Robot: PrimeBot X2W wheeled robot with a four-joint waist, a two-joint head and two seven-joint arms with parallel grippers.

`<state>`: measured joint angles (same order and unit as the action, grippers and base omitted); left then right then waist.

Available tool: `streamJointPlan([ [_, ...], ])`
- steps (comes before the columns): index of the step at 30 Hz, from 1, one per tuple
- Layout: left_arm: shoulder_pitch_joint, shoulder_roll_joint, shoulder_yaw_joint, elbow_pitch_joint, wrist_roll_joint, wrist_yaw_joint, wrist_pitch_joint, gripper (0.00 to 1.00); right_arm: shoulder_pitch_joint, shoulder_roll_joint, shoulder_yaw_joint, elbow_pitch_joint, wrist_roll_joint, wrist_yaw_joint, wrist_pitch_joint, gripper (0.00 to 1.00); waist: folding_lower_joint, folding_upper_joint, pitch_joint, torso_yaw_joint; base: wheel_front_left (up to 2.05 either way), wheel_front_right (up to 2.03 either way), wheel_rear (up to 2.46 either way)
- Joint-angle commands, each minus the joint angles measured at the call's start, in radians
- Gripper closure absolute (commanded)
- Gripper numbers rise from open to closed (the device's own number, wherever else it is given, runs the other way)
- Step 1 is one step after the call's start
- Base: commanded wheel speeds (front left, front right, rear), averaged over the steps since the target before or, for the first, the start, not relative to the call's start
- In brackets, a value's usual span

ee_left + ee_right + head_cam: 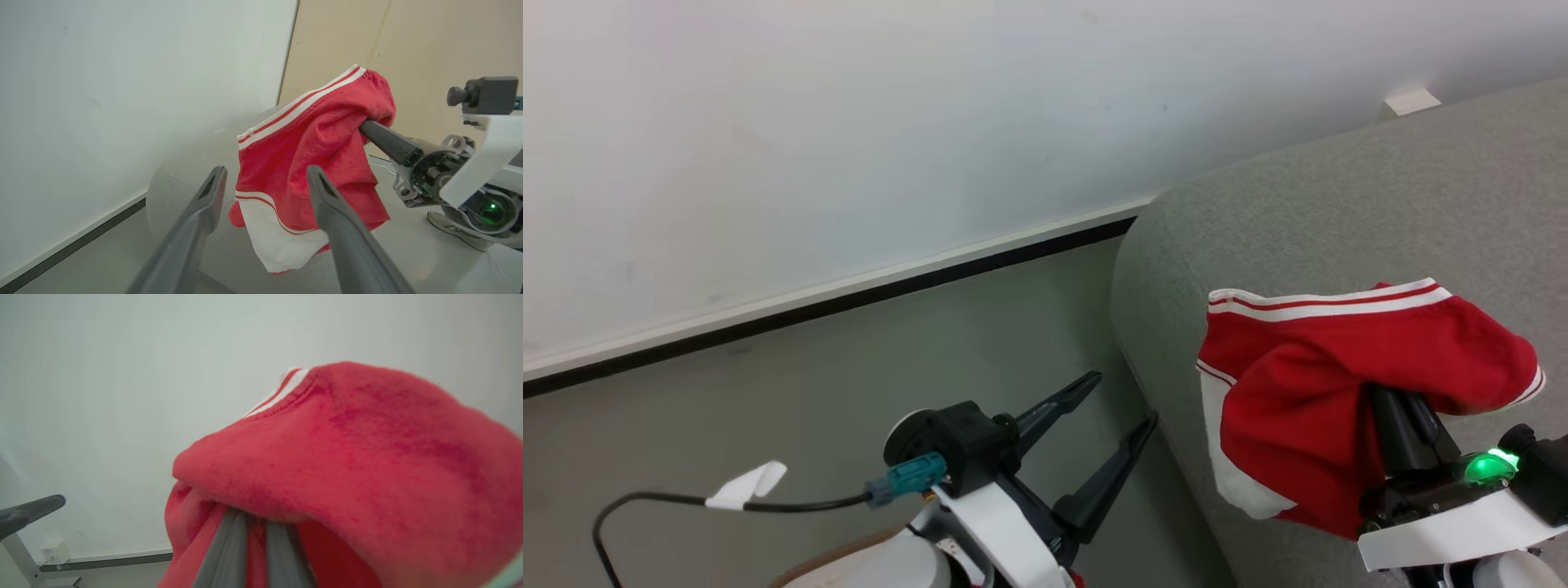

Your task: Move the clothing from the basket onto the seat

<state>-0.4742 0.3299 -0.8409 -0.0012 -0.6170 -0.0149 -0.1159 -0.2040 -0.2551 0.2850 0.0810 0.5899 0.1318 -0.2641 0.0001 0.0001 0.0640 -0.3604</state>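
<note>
Gaping wide and empty, left gripper [1123, 397] over the floor [849, 367] beside the seat [1339, 220] | right gripper [1398, 412] clamped on the clothing [1339, 359], red folds draped over its fingers, hanging over the seat's near corner | white wall [849, 122] behind

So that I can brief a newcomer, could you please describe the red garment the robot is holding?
Look at the big light-grey seat at the head view's right, beside the white wall. Above its rounded corner, the red sports shorts hang bunched over the right gripper. Bright red against the grey, they carry white stripes along one edge and a white side panel.
</note>
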Motion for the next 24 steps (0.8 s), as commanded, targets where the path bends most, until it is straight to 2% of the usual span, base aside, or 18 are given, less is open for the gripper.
streamJointPlan([
  [1,-0.005,0.004,-0.001,0.005,0.014,-0.003,-0.004,0.00,0.001,-0.003,-0.004,-0.010,-0.007,-0.002,0.000,1.00,-0.0001,-0.0001,0.025,-0.029,0.00,0.00,0.00],
  [12,-0.024,-0.004,-0.021,0.016,0.021,-0.012,-0.001,0.00,-0.022,-0.013,-0.022,-0.039,-0.022,-0.002,0.007,1.00,-0.0001,-0.0001,0.065,-0.045,0.00,0.00,0.00],
  [18,-0.051,0.008,-0.024,-0.002,0.027,-0.017,0.021,0.00,-0.139,-0.085,-0.031,-0.041,-0.010,-0.002,0.028,1.00,-0.0001,-0.0001,0.130,-0.017,0.00,0.00,0.00],
  [20,-0.065,0.015,-0.022,-0.012,0.028,-0.018,0.030,0.00,-0.193,-0.130,-0.034,-0.040,-0.031,-0.002,0.042,1.00,-0.0001,-0.0001,0.165,0.001,0.00,0.00,0.00],
  [24,-0.093,0.022,-0.022,-0.027,0.030,-0.025,0.045,0.00,-0.291,-0.180,-0.081,-0.032,-0.019,-0.002,0.061,1.00,-0.0001,-0.0001,0.236,0.043,0.00,0.00,0.00],
])
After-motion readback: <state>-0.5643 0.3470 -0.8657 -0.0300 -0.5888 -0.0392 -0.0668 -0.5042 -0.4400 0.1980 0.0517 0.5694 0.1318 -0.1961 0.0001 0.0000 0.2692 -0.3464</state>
